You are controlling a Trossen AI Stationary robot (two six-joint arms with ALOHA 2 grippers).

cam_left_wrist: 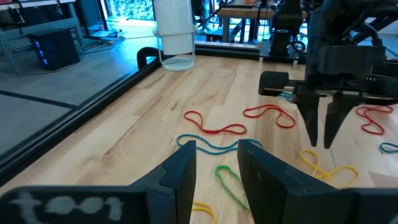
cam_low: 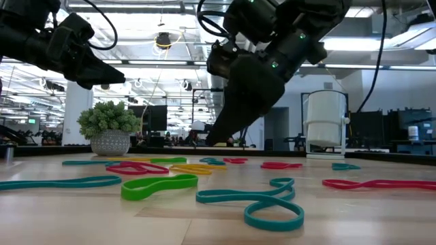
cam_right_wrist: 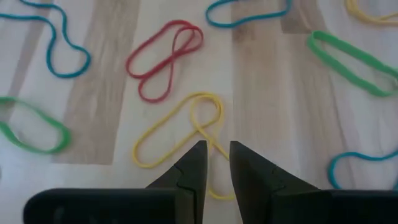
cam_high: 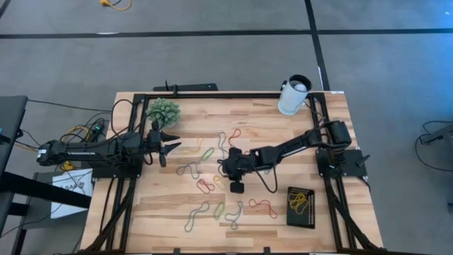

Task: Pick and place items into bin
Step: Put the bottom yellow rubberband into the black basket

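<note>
Several rubber-band items in red, yellow, green and blue lie loose over the wooden table's middle point(cam_high: 212, 180). My right gripper point(cam_right_wrist: 217, 155) slants down over a yellow band point(cam_right_wrist: 180, 134). It is open by a narrow gap, and one strand of the band runs under that gap. The left wrist view shows its tips point(cam_left_wrist: 318, 140) just above the wood. My left gripper point(cam_high: 164, 147) hangs open at the table's left, clear of the bands. The black bin point(cam_high: 303, 218) sits near the front right corner with a yellow band point(cam_high: 297, 200) inside.
A white cup point(cam_high: 294, 95) stands at the far right corner and a green potted plant point(cam_high: 163, 111) at the far left. Black frame rails point(cam_high: 212, 94) run along the table's edges. Bare wood lies between the bands and the bin.
</note>
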